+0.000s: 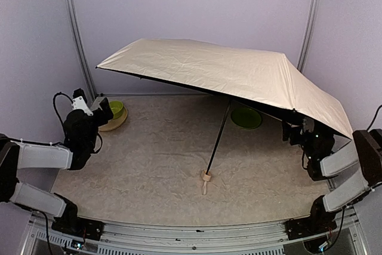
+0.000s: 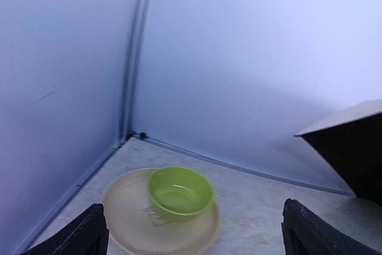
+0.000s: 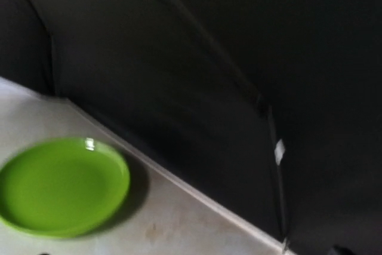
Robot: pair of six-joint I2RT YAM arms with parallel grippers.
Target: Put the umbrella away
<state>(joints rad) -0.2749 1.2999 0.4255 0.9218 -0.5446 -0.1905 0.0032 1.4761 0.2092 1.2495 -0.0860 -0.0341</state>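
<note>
The umbrella point(image 1: 227, 76) stands open on the table, its cream canopy tilted down to the right. Its thin black shaft point(image 1: 218, 138) slants down to a small wooden handle point(image 1: 206, 177) that rests on the tabletop. My left gripper point(image 1: 98, 108) hovers open at the far left, apart from the canopy, and holds nothing. In the left wrist view its fingers point(image 2: 89, 231) frame the bottom corners, and a canopy corner point(image 2: 352, 147) shows at the right. My right gripper point(image 1: 292, 131) sits open under the canopy's low right edge. The black underside point(image 3: 209, 58) fills most of the right wrist view.
A green bowl point(image 2: 179, 192) sits on a beige plate point(image 2: 125, 219) in the back left corner, just ahead of the left gripper. A flat green plate point(image 3: 59, 186) lies under the canopy at the back right. Purple walls close in the table on three sides.
</note>
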